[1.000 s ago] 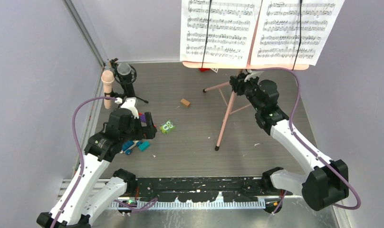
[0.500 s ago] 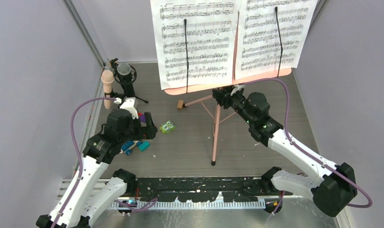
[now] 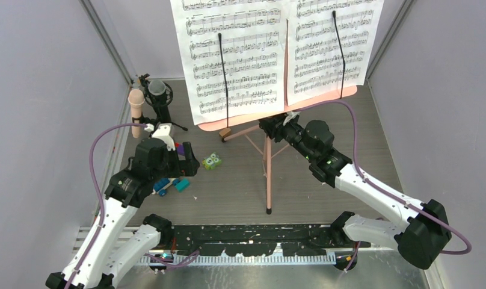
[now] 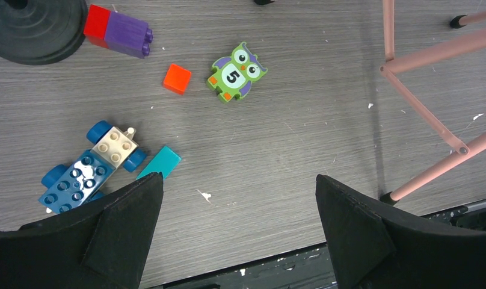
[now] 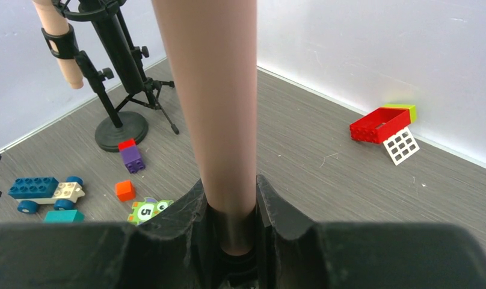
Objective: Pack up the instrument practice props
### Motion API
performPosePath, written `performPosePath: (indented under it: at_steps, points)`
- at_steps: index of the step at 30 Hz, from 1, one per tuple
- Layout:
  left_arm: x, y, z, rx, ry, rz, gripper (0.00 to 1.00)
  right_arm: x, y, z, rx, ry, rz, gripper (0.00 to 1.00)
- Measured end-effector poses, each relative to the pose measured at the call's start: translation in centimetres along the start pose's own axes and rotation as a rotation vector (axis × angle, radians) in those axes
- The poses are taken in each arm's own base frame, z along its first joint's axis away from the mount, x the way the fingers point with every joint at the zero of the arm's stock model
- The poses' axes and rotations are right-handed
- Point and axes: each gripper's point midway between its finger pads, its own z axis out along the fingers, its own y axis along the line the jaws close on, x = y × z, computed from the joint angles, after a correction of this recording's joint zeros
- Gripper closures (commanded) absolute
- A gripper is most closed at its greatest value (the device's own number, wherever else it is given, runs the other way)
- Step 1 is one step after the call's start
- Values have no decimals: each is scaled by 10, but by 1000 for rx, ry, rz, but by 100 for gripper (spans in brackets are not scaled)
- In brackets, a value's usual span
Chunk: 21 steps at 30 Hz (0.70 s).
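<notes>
Stand (image 3: 267, 174) pole is sitting clamped in right claw (image 5: 228, 226), which is closed tight on it. Pages (image 3: 234, 54) are riding above the claw, legs spreading below. Left claw (image 4: 237, 192) is hovering wide open, gripping nothing, blocks (image 4: 87, 171) under it. Mic (image 3: 136, 103) is standing far left of right claw. Risk: top-heavy stand twisting in the grip, pages sliding off, legs snagging blocks. Owl (image 4: 236, 72) is showing "5"; pages are showing only notation.

The grey wood-grain table (image 3: 228, 186) carries a black round microphone base (image 4: 36, 30). Beside it lie a green owl piece (image 4: 236, 72) and blue wheeled blocks (image 4: 78, 177).
</notes>
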Motion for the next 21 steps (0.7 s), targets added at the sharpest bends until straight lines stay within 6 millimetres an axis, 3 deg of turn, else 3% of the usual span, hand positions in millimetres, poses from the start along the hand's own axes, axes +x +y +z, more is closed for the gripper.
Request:
performPosePath:
  at_steps: [13,18,21]
  points:
    - [0,-1,0,4,-1,0,0,2,42,0,-120,5,11,99]
    - [0,-1,0,8,0,0,0,2,43,0,-110,-7,25,99]
    - [0,-2,0,9,-1,0,0,1,43,0,-95,-14,33,93]
